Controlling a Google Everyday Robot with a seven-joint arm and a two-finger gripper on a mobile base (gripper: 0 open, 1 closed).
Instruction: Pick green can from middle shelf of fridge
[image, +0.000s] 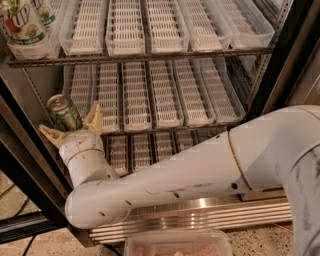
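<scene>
The green can (63, 113) stands upright at the front left corner of the middle shelf (165, 95) of the fridge (280, 55). Its silver top faces up. My gripper (73, 127) is open, with one tan finger (94, 118) to the right of the can and the other finger (51, 135) to its lower left. The can sits between the fingers, just ahead of the wrist. My white arm (200, 170) reaches in from the lower right.
A large 7UP bottle (21, 27) stands on the top rack at the far left. White slotted lane trays (125, 30) fill the racks. The dark door edge (25, 165) runs down the left. A stainless base (200, 215) lies below. A clear plastic container (177, 242) sits at the bottom.
</scene>
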